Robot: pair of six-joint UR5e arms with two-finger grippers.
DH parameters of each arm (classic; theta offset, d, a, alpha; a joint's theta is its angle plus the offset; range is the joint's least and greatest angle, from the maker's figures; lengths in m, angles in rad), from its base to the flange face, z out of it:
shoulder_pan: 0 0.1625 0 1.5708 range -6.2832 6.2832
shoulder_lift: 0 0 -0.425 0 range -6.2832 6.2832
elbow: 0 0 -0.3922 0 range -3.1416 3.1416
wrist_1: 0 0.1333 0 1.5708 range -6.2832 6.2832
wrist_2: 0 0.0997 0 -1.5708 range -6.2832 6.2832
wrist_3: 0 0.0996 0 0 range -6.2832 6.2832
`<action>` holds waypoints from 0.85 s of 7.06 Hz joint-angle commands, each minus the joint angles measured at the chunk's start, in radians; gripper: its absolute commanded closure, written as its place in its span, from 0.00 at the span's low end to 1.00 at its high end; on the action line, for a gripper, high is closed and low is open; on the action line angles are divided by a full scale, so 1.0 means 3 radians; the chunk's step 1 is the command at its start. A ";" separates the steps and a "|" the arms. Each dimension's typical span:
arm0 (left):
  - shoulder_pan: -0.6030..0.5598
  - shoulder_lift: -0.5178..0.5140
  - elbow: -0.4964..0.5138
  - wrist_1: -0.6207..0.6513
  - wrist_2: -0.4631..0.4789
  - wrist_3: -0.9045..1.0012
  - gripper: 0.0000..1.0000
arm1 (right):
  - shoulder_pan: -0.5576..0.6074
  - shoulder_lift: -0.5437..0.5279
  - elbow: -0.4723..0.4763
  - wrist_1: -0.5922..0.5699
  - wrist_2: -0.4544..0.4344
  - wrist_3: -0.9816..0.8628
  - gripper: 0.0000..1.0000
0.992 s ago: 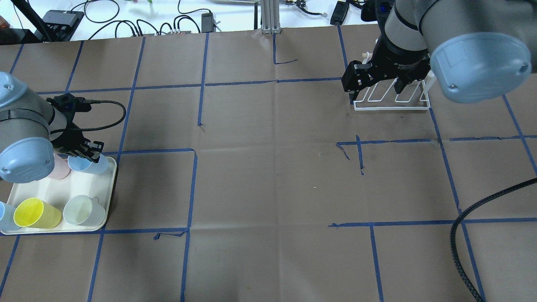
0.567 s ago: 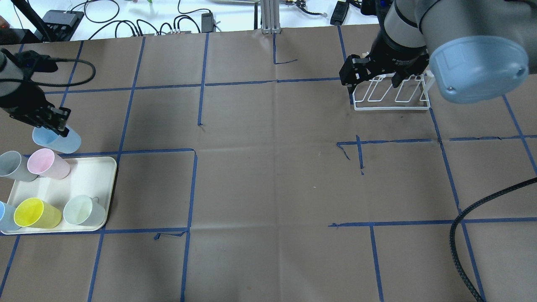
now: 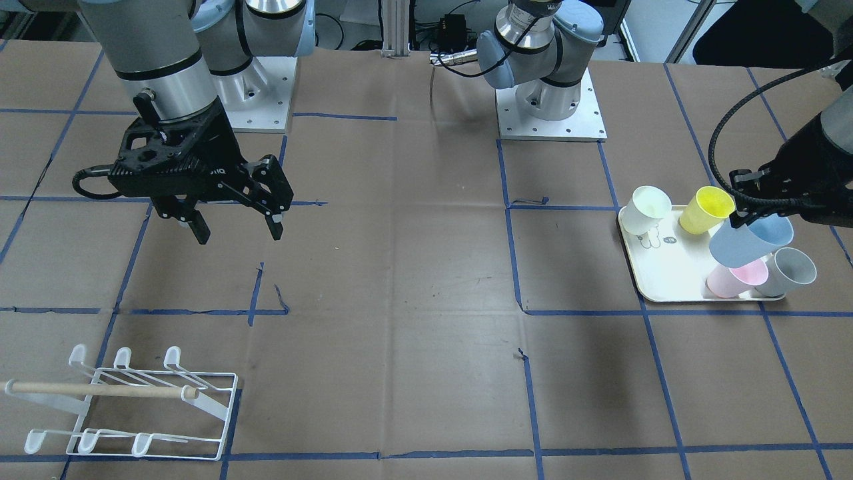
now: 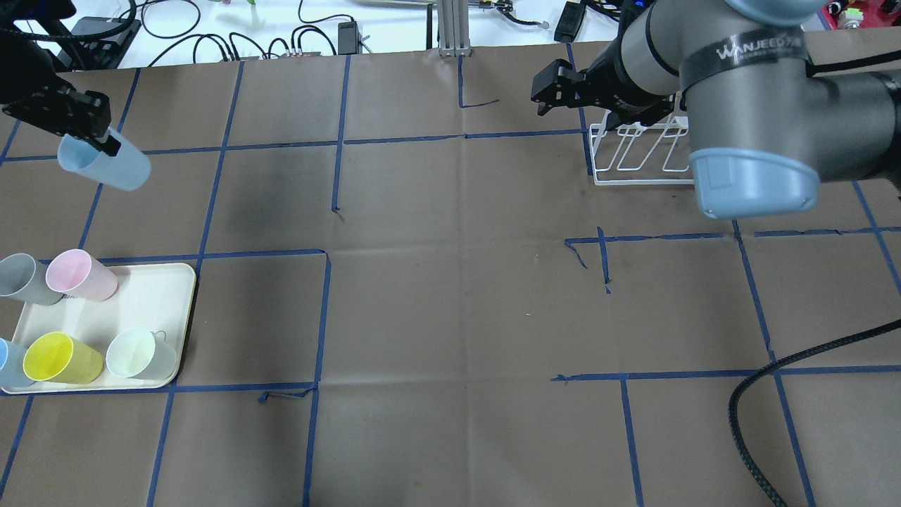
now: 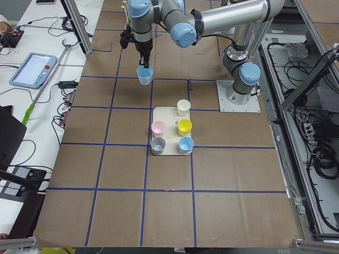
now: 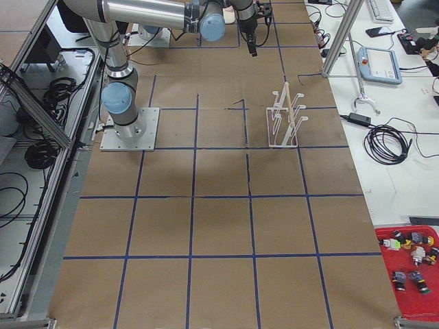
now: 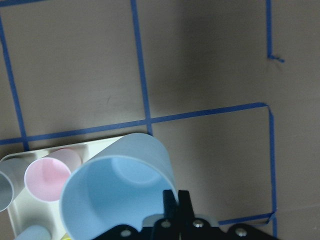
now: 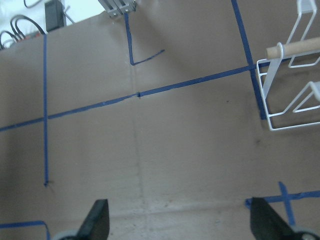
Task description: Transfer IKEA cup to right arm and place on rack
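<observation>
Obs.: your left end effector was clenched on the rim of the light-blue IKEA cup, apparently one finger inside the wall and one outside. The cup hung tilted in the air, clear of the tabletop and apart from the cream tray.

Your right end effector was released, jaws wide, holding nothing. It hovered above the tabletop, apart from the white wire rack.

Handling (judgement): the cup looked like thin smooth plastic, so light, fairly stiff and somewhat slippery. A rim pinch leaves it free to pivot. You would do best to take it with the right end effector across the bare lower body, well away from the left fingers, squeezing gently so the wall does not bow.

Containers:
- Held cup: empty inside in the left wrist view.
- Tray: five cups standing mouth up, namely pink, grey, yellow, pale whitish and a second blue one. No contents seen.
- Rack: no cup on it.
</observation>
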 commanded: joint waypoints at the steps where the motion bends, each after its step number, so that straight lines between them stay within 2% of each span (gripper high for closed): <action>1: -0.0213 -0.0012 -0.0134 0.0634 -0.0726 0.0004 1.00 | -0.0011 -0.0133 0.0317 -0.0685 0.0520 0.1194 0.00; 3: -0.0376 0.0028 -0.0618 0.1700 -0.1477 -0.0006 1.00 | -0.0041 -0.0169 0.0619 -0.1680 0.0884 0.2394 0.00; 4: -0.0418 0.0049 -0.0899 0.2177 -0.1911 -0.0006 1.00 | -0.0036 -0.0174 0.0853 -0.2414 0.0961 0.3008 0.00; 5: -0.0464 -0.0007 -0.1145 0.2682 -0.2437 0.0004 1.00 | -0.0016 -0.0174 0.1149 -0.2968 0.0962 0.3501 0.00; 6: -0.0490 -0.0048 -0.1395 0.3128 -0.2837 0.0004 1.00 | -0.0011 -0.0185 0.1370 -0.3349 0.0967 0.3829 0.00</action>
